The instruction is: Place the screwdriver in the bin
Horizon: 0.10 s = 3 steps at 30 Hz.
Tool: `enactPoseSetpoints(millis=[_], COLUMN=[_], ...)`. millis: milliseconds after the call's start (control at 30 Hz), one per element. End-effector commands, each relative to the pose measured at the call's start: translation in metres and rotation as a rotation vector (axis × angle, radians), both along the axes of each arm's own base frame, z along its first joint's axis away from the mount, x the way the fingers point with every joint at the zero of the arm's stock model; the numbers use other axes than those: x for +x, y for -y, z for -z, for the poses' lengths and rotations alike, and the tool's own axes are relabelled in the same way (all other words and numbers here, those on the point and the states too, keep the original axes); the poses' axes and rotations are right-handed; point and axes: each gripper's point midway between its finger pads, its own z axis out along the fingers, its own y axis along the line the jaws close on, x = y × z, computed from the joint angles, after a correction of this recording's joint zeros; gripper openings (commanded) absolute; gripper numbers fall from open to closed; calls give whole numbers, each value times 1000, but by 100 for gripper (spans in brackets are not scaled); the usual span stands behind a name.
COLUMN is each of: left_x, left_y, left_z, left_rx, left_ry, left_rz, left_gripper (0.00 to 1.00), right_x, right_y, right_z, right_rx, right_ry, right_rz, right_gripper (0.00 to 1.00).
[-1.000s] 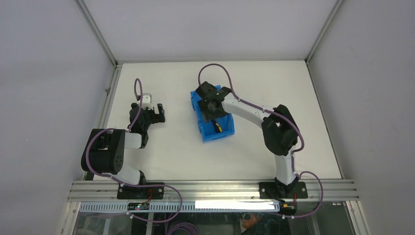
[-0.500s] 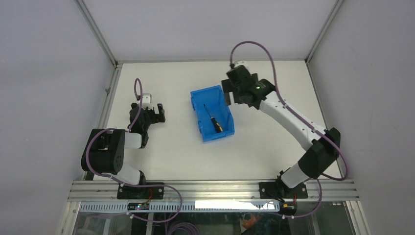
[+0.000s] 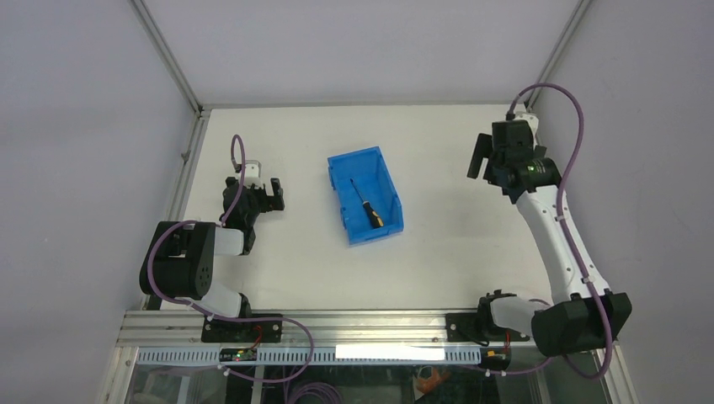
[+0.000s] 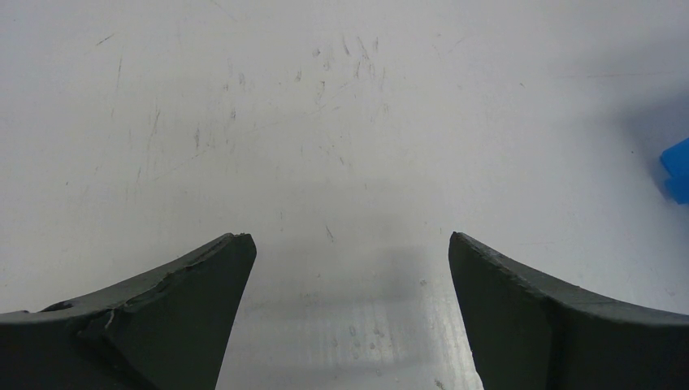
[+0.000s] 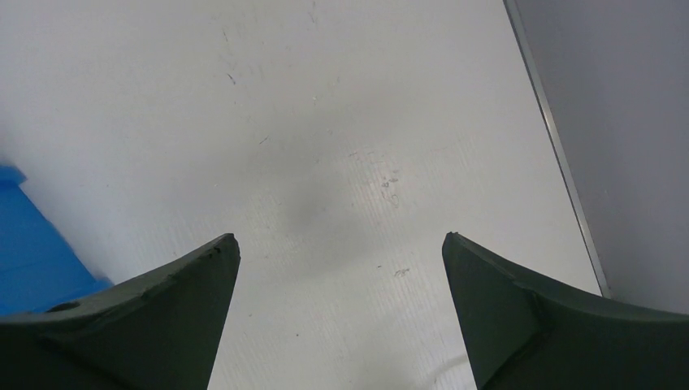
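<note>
The blue bin (image 3: 338, 198) stands at the table's middle. The black-and-yellow screwdriver (image 3: 367, 206) lies inside it on the floor, slanted, handle toward the near end. My right gripper (image 3: 477, 158) is open and empty, well right of the bin near the right wall. In the right wrist view its jaws (image 5: 340, 237) stand wide over bare table, with a bin corner (image 5: 32, 244) at the left edge. My left gripper (image 3: 274, 194) is open and empty left of the bin. Its jaws (image 4: 349, 237) frame bare table, with a bit of bin (image 4: 676, 166) at the right edge.
A metal rail (image 5: 556, 154) and grey wall border the table just right of my right gripper. Another rail (image 3: 189, 168) runs along the left edge by the left arm. A purple cable (image 3: 556, 109) loops above the right wrist.
My right gripper has left the bin, where it hovered over the screwdriver, and swung right to the table's right edge. The screwdriver stays in the bin. The left arm has not moved.
</note>
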Motion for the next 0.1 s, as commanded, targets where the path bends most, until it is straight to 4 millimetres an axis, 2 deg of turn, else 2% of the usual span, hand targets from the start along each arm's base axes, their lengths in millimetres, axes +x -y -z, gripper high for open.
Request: enactPoseSetpoints(millis=[0,67], left_x=[10,10], left_y=[4,4], left_z=[-23,-24], left_rx=[-25,-25], left_ry=[72,73], left_rz=[11,12], left_gripper=[99,99], right_x=[-1,1], right_y=[-4,-6], right_z=[-2,-3], right_rx=[38,42], right_ry=[37,44], right_rz=[-1,-11], right_gripper=[99,99])
